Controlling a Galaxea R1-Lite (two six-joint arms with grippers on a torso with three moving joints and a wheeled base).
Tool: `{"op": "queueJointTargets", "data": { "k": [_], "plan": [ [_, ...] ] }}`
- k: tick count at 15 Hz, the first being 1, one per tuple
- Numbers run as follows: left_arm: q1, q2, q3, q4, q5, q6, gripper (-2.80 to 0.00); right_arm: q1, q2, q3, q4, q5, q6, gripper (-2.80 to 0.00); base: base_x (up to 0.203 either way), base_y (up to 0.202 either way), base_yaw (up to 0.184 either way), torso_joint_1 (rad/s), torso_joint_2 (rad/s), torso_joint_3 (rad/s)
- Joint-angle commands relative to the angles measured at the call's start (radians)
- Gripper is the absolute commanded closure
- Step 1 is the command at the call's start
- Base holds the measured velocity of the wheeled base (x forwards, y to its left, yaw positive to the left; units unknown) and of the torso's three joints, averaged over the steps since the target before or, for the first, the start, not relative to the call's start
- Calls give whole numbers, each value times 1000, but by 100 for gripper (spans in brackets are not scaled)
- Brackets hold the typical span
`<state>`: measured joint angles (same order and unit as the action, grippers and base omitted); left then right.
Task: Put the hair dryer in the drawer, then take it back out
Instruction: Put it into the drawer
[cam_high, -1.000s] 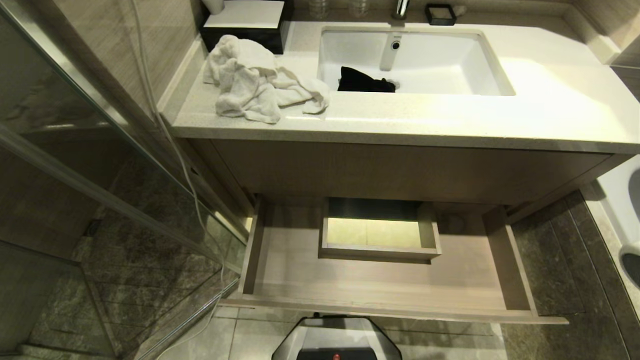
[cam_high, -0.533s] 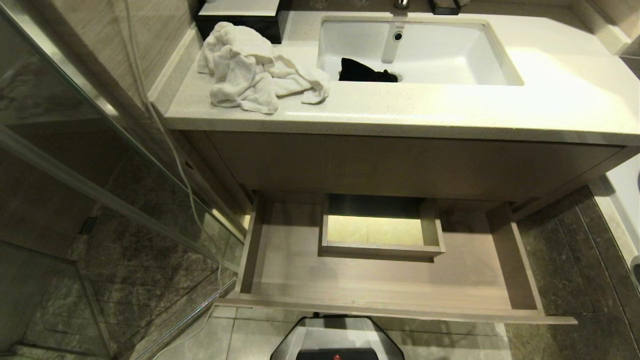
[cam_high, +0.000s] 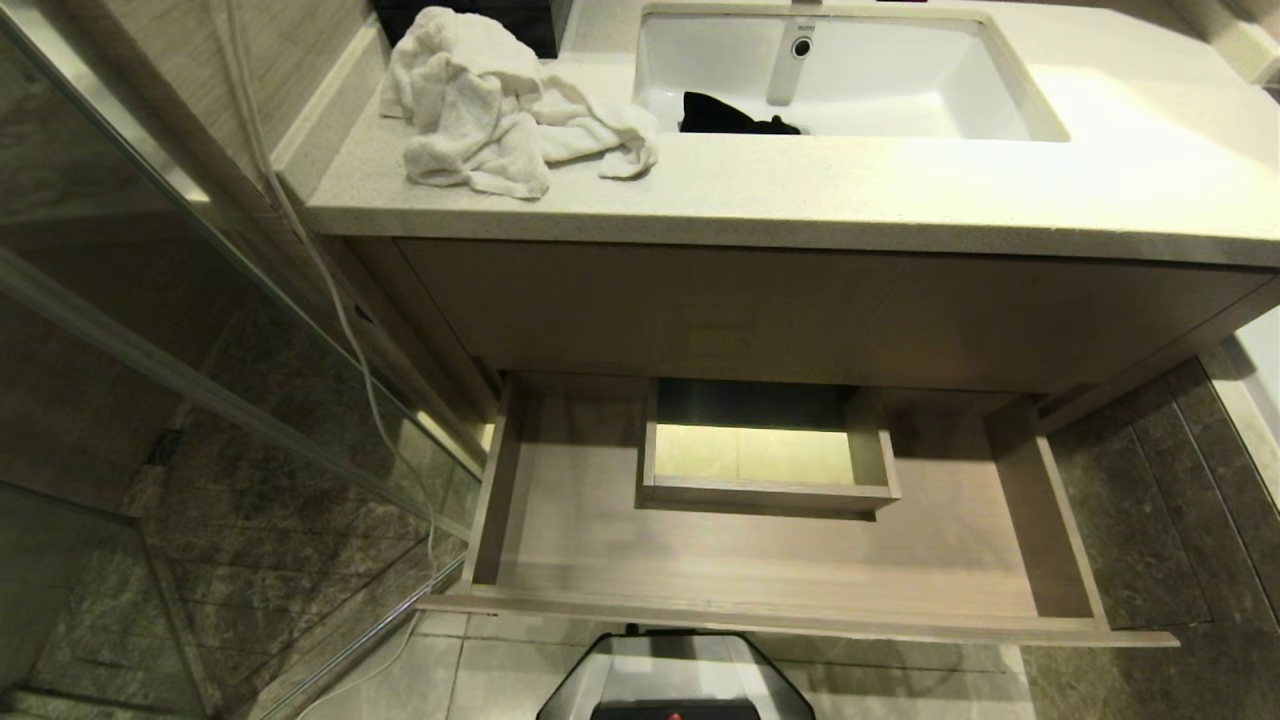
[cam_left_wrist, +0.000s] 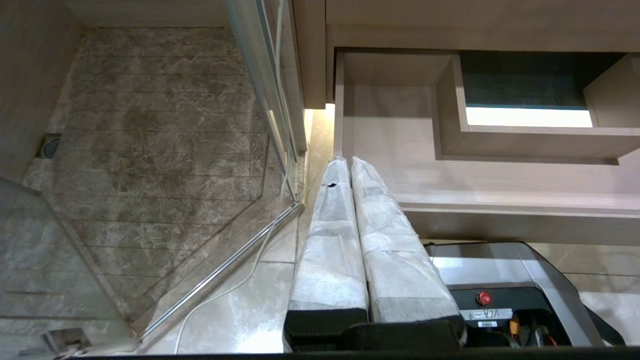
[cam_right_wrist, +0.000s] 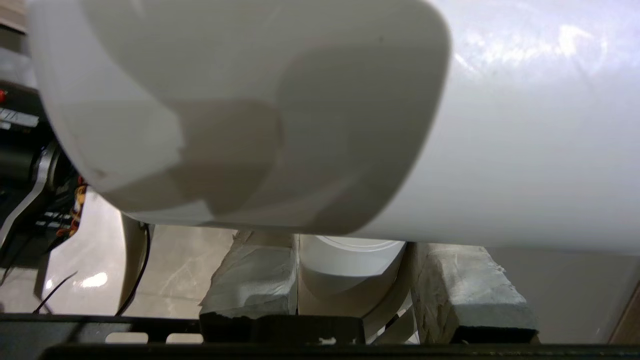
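Right gripper (cam_right_wrist: 352, 285) jaws clamped on hair dryer (cam_right_wrist: 350, 125) handle, barrel beyond fingertips; left gripper (cam_left_wrist: 350, 167) jaws closed.

Grey-wrapped tool fingers (cam_left_wrist: 370, 240), black mounts.

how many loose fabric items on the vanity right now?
2. A crumpled white towel lies on the countertop left of the sink; a black cloth lies in the sink by the drain. More may sit beyond the head view's top edge.
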<state>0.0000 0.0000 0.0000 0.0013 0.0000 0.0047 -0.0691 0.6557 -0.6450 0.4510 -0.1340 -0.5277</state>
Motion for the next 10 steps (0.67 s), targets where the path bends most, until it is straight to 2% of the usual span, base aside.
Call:
{"op": "queueJointTargets", "data": {
  "k": [1,5,10],
  "plan": [
    [0,0,2,0,0,0,0,0,-18,8,1,-1,-3,0,0,0,0,-216,369,154],
    [0,0,2,0,0,0,0,-3,-24,15,2,-1,-5,0,0,0,0,-218,381,154],
    [0,0,2,0,0,0,0,-9,-30,34,4,-1,-5,0,0,0,0,-319,529,203]
  ]
}}
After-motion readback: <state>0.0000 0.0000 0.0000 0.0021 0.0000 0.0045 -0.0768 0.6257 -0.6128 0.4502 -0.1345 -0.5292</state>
